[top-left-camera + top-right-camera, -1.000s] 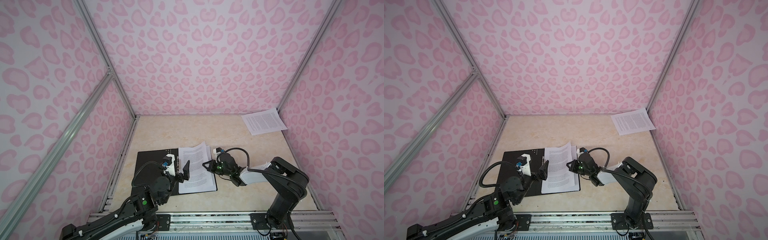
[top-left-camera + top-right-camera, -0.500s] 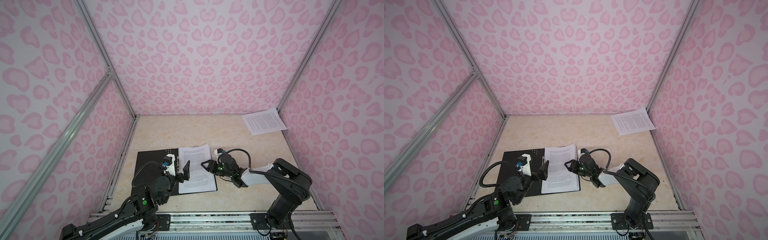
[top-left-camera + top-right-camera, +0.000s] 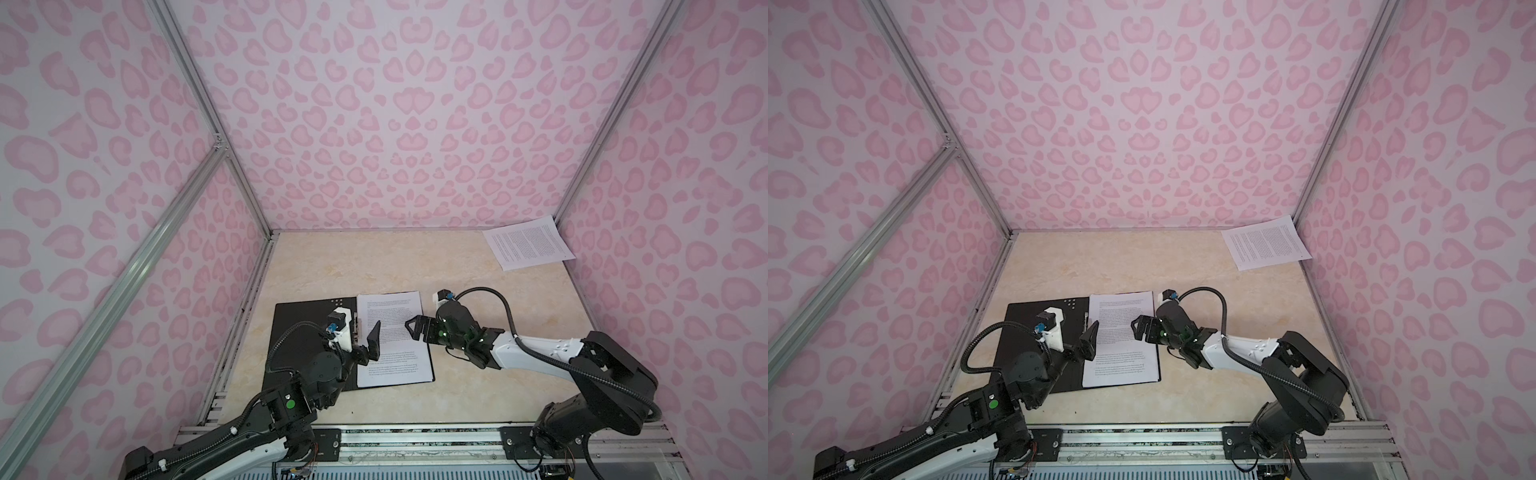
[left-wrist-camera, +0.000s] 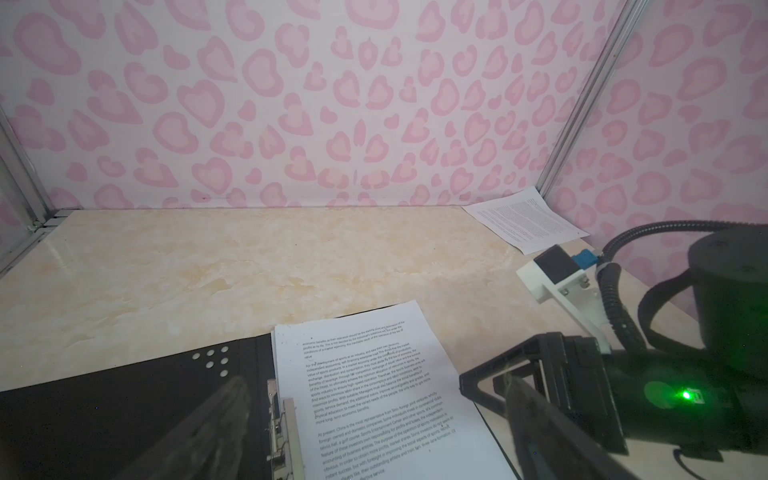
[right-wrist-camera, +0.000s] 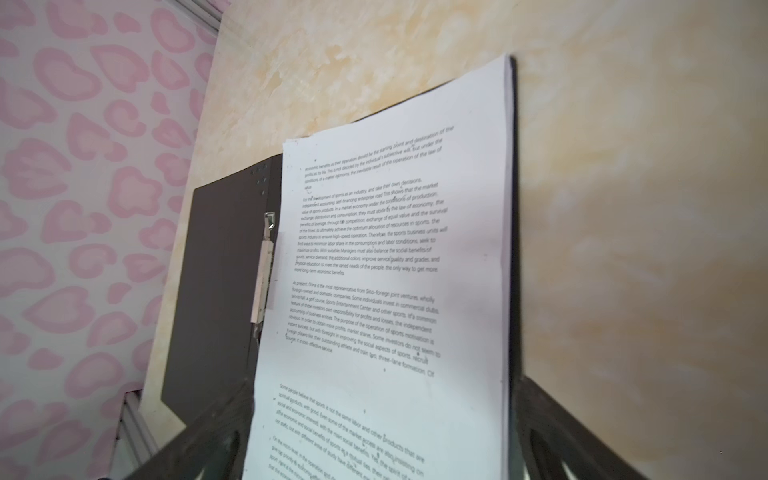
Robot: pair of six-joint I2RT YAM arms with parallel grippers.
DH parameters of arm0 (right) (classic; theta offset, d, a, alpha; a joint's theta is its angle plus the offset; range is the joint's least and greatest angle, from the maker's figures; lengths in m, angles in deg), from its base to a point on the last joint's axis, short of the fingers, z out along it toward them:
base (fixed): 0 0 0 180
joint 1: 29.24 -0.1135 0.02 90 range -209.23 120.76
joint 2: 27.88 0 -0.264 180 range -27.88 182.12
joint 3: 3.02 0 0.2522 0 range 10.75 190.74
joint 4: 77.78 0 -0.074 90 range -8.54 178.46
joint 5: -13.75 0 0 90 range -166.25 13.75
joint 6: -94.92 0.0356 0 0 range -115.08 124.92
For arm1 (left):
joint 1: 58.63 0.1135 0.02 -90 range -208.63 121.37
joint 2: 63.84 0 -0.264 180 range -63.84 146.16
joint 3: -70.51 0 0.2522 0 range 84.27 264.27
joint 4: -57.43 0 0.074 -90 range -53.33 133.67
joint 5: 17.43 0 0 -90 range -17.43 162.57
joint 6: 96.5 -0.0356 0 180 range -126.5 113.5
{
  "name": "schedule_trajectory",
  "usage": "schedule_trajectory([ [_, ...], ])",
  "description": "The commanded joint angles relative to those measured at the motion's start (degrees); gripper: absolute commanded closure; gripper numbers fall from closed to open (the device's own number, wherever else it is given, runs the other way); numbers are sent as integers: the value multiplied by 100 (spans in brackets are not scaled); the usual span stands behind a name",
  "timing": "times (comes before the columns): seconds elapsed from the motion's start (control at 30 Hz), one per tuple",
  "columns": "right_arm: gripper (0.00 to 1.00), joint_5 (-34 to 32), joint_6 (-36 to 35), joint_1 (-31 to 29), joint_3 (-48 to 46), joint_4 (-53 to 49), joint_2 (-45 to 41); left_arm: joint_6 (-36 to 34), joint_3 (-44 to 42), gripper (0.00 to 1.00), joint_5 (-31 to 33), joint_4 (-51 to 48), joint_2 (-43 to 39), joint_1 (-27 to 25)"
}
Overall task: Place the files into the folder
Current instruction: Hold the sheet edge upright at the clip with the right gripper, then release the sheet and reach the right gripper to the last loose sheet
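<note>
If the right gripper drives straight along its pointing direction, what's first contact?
Probably the files: the open right gripper points across them, low, their edge seemingly between its jaws. Beyond stands the left gripper, but whether it sits in that line I cannot tell.

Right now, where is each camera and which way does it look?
Both top views: high in front, looking down on the table, folder, files, left gripper and right gripper.
Left wrist: on the left arm, facing the back wall; its blurry fingers and the right gripper show.
Right wrist: on the right arm, looking along the files; its fingers frame them.
Shared: all show files and folder; top views and left wrist share the stray sheet.
</note>
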Motion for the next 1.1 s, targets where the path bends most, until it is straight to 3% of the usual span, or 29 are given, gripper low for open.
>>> schedule_trajectory([
  [0.0, 3, -1080, -912, 120, 374, -1716, -183, -2, 88, 2, -61, 32, -6, 8],
  [0.1, 3, -1447, -1314, 483, 648, -2221, -331, -3, 88, 2, -79, 49, -1, 5],
  [0.33, 3, -724, -1675, 2281, 857, -1861, -187, -4, 115, 3, -159, 76, 138, 5],
  [0.43, 3, -630, -1669, 3042, 1102, -1553, 207, -1, 124, 3, -228, 97, 194, 5],
  [0.6, 3, 198, -1776, 4139, 2202, -1604, 1312, -12, 159, 2, -395, 113, 300, 5],
  [0.8, 3, 668, -1887, 4763, 3705, -1884, 2602, -14, 233, 2, -603, 154, 531, 5],
  [1.07, 3, 1103, -1831, 5024, 5572, -2165, 4107, -3, 346, 1, -887, 163, 833, 8],
])
